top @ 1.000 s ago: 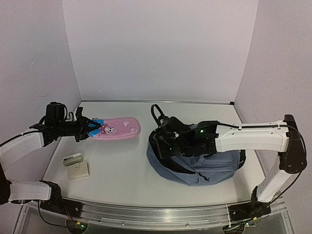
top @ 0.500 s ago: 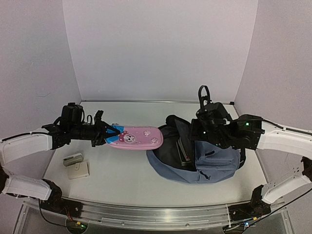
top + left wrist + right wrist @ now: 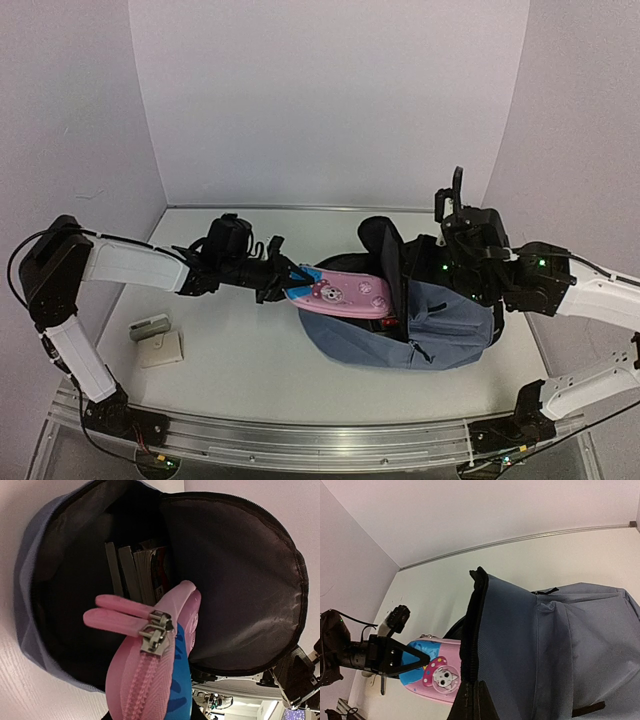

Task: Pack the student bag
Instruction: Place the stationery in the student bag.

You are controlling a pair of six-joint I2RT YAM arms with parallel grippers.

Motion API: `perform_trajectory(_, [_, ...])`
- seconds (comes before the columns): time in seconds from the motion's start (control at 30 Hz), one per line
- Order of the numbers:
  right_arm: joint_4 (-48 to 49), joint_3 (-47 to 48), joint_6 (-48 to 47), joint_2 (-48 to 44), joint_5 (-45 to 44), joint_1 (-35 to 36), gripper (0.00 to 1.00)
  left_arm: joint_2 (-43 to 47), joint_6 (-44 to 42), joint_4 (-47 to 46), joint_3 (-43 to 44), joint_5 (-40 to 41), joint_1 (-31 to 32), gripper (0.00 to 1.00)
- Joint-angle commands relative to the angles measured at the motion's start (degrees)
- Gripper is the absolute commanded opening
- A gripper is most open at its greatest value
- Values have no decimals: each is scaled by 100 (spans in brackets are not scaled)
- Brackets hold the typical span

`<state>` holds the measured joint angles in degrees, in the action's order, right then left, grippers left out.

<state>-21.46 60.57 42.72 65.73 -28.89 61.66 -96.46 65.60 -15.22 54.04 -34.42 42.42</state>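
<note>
Clerk: What is on the table (image 3: 250,350)?
Inspector: At the near left, a small grey-and-white block (image 3: 150,326). A flat beige square (image 3: 161,349) lies just beside it, nearer the front edge.
Clerk: Further items?
Inspector: One pink pencil case (image 3: 343,293), with a cartoon animal face on its side, a blue patch at one end, and two pink zipper pulls (image 3: 120,615). Beyond it, several books (image 3: 142,572) stand edge-on, side by side.

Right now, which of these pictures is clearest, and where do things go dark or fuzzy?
Top external view: even, soft light, everything sharp, a faint shadow under the student bag. Left wrist view: the pencil case zipper pull is bright and crisp, but the bag's dark lining swallows light and the books inside are dim. Right wrist view: the bag's zipper edge nearest the lens looks soft.
</note>
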Motion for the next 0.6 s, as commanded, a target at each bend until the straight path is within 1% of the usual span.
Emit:
perform_trajectory(0.0, [547,-26,-125,-130,140,5,0,-358,-22,-611,649,-132,170,0])
perform_trajectory(0.2, [802,-30,-185,-100,325,7,0,-975,-14,-133,1236,-21,422,0])
perform_trajectory(0.37, [1138,-74,-335,-232,391,14,0,-1269,-73,187,1623,61,610,0])
perform_trajectory(0.5, [1315,-73,-473,-272,489,11,0,-1340,-247,216,1776,95,786,0])
perform_trajectory(0.57, [1357,-79,-495,-241,520,14,0,-1431,-284,75,1851,88,893,0])
